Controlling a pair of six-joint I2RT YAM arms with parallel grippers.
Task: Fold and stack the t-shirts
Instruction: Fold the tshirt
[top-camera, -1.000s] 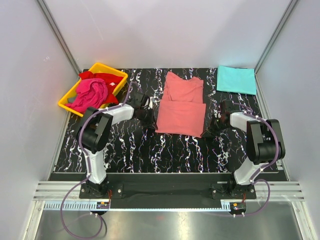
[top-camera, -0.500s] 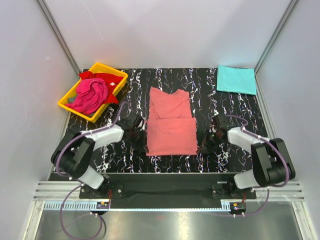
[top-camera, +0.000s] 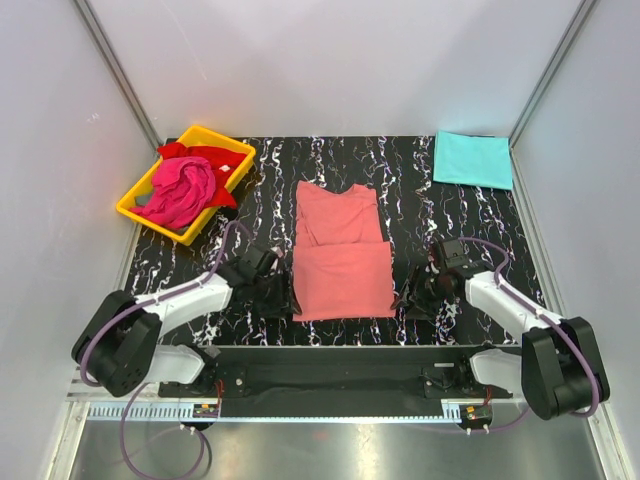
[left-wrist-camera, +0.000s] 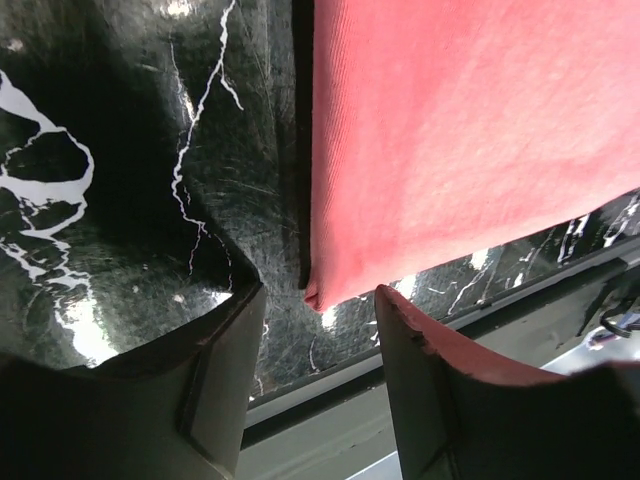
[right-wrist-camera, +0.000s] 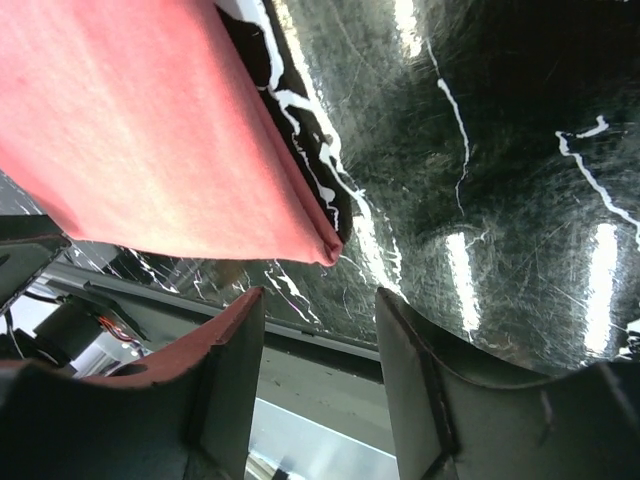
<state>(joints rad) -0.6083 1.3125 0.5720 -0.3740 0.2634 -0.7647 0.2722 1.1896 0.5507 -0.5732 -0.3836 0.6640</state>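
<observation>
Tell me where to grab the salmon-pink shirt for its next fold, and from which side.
Probably the two near corners of the salmon-pink shirt, one per arm, coming in low from its outer sides. The near half lies doubled and flat, so each corner is a thick folded edge; the open left gripper and right gripper face them.

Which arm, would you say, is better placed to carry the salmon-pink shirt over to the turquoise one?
Probably the right: the turquoise t-shirt lies folded in the far right corner, and the right claw stands open at the near right corner of the salmon-pink t-shirt.
</observation>
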